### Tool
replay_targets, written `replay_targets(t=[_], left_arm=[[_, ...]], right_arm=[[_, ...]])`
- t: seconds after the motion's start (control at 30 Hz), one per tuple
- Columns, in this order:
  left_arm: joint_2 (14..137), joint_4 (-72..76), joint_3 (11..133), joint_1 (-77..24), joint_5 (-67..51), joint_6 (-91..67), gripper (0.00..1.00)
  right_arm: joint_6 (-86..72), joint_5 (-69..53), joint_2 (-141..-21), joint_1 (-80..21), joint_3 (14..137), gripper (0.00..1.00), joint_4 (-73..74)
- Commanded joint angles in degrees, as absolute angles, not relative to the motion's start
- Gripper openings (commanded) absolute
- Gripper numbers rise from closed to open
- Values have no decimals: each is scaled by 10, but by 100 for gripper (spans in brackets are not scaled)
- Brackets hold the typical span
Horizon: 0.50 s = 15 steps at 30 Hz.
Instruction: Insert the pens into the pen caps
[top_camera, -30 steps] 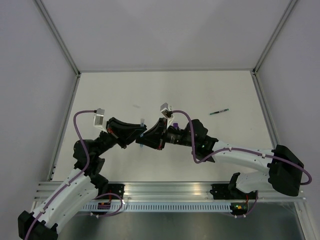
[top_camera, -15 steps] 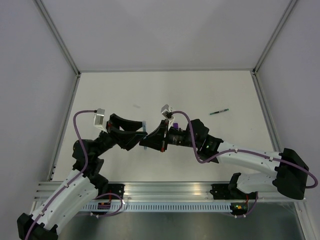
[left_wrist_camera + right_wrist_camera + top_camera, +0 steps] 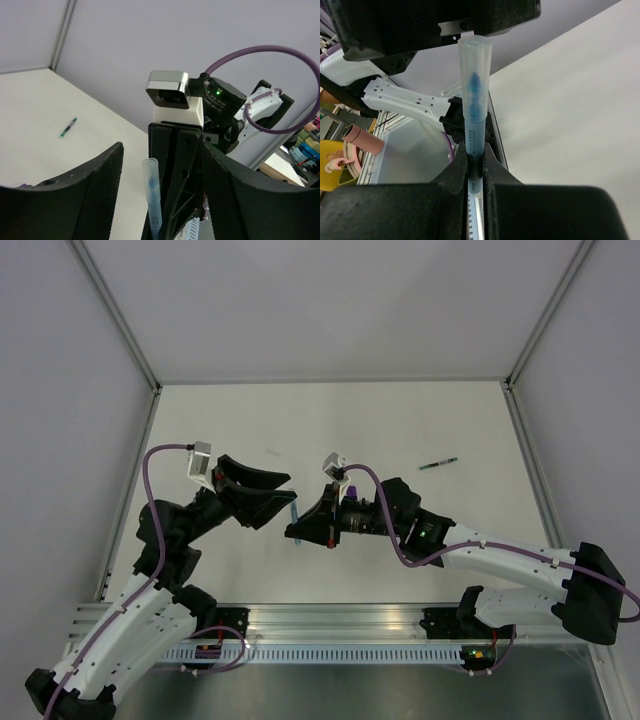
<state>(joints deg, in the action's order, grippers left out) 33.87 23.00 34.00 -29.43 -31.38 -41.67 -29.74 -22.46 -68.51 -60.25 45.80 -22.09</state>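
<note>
So the right gripper (image 3: 475, 167) is clamped tight on the light blue marker (image 3: 474, 132). It's pinching the barrel low down, so most of the marker sticks out past the fingertips. The translucent light blue cap (image 3: 475, 65) sits over the tip end (you can see the blue nib right through it in the right wrist view).

The left gripper (image 3: 280, 498) is facing it nose to nose with its fingers (image 3: 95, 195) spread wide, one on each side of the capped end. From the left wrist view neither pad looks like it's touching the cap, there's a gap on both sides. The black frame of the right gripper sits right behind the marker in that view.

All of this is held up above the table (image 3: 400, 420), roughly mid-table and a bit left of centre, just ahead of the arm bases. The thin green pen (image 3: 437, 464) is lying flat on its own over on the right side, well apart from both grippers
</note>
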Motion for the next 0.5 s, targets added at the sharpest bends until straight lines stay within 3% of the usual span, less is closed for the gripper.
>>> replay_targets(t=[0.0,0.17,0.23,0.27,0.3,0.33,0.47], left_arm=[[347,214,358,-295,-330,-396,66],[354,214,351,-295,-345,-393,58],[357,214,349,-295,-351,-390,46],[356,215,348,-295,-354,-390,38],[358,218,343,-295,-359,-390,9],[358,221,341,-295,-362,-391,2],[347,242,312,-295,-377,-396,2]], right_arm=[[-290,-235,-675,-603,470,0,-224],[-290,-236,-681,-602,477,0,-221],[-290,-236,-684,-602,483,0,-215],[-291,-235,-688,-603,486,0,-214],[-289,-234,-690,-602,488,0,-212],[-287,-230,-693,-603,494,0,-207],[-273,-204,-693,-600,523,0,-185]])
